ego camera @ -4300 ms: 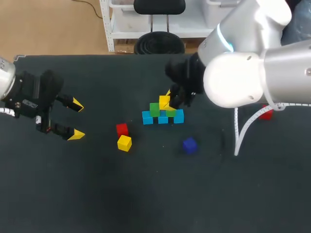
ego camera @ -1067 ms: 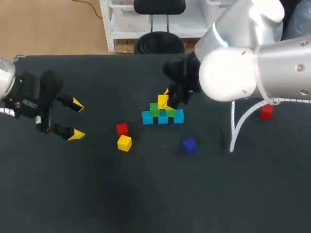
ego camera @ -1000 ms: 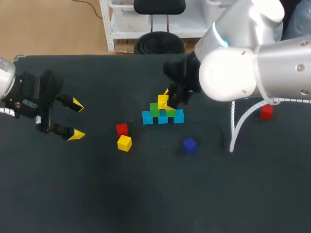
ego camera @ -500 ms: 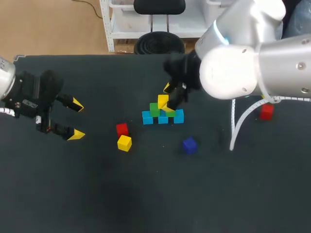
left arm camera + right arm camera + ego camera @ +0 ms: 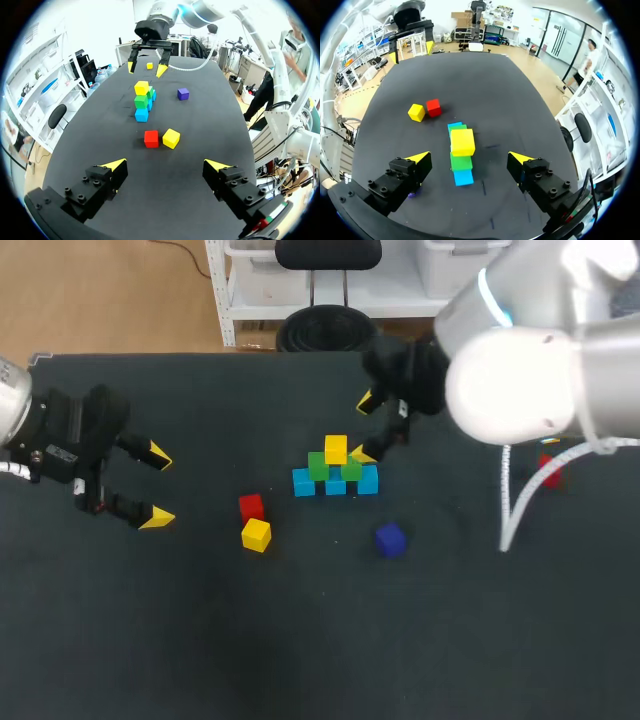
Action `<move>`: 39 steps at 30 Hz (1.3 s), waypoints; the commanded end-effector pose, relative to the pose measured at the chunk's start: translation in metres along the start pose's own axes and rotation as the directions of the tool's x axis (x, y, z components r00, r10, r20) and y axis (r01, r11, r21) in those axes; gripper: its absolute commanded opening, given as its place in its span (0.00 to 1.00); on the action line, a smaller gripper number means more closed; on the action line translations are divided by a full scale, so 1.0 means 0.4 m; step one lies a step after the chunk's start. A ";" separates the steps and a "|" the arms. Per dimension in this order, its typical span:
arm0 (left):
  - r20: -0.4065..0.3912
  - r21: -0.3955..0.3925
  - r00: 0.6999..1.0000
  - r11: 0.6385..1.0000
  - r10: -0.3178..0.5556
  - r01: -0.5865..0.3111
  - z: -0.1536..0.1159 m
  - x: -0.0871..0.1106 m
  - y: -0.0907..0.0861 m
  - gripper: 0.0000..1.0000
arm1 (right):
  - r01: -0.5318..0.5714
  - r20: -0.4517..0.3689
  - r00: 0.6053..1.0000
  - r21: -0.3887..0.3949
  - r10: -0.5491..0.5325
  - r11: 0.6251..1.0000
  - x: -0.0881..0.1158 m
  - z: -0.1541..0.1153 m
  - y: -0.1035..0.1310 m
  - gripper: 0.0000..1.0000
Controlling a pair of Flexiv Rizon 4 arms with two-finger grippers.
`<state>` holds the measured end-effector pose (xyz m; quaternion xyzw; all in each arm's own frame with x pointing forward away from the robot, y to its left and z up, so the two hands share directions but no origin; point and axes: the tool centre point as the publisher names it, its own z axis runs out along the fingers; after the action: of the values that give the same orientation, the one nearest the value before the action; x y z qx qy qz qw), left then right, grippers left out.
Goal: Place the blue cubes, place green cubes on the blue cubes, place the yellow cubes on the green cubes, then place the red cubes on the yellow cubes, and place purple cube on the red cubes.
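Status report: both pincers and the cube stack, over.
Left pincer open, empty. Right pincer open, empty, close by the stack. One yellow cube on the green cubes. Nothing blocks the stack.

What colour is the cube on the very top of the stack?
Yellow. The small yellow top cube shows best in the right wrist view.

Table surface point(image 5: 300, 640): uniform matt black, no pattern noted. Cubes, all plain and single-coloured: three blue cubes point(image 5: 303, 482) in light cyan-blue, two green cubes point(image 5: 318, 466) in mid green, the stacked yellow cube point(image 5: 336, 449) and the two loose yellow cubes all bright yellow, a red cube point(image 5: 251, 506) and a second red cube point(image 5: 547, 477) both bright red, one purple cube point(image 5: 390, 538) reading deep blue-violet. Left gripper point(image 5: 155, 485) and right gripper point(image 5: 365, 428): black bodies with bright yellow fingertips; right arm point(image 5: 510, 390) silver-white with a pale blue ring point(image 5: 487, 288) and a white cable point(image 5: 508, 515).
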<state>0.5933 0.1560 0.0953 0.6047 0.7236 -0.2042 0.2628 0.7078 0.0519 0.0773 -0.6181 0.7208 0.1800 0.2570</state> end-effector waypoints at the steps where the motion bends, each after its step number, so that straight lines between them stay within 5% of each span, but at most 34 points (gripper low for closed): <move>1: 0.003 0.001 1.000 1.000 0.002 -0.002 0.002 0.002 0.003 1.00 | 0.002 0.018 1.000 0.014 -0.002 1.000 0.026 -0.048 0.025 1.00; 10: 0.003 0.001 1.000 1.000 0.002 -0.002 0.002 0.002 0.003 1.00 | 0.082 0.033 0.996 -0.097 -0.079 0.992 0.066 -0.091 0.036 1.00; 30: 0.003 0.001 1.000 1.000 0.002 -0.002 0.002 0.002 0.003 1.00 | 0.241 0.113 0.968 -0.174 -0.223 0.955 0.199 -0.181 0.007 1.00; 39: 0.003 0.001 1.000 1.000 0.002 -0.002 0.002 0.002 0.003 1.00 | 0.257 0.203 0.953 -0.154 -0.224 0.954 0.194 -0.203 -0.004 1.00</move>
<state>0.5933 0.1560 0.0953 0.6047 0.7236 -0.2041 0.2627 0.6885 -0.0532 0.0981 -0.7088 0.5998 0.2530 0.2716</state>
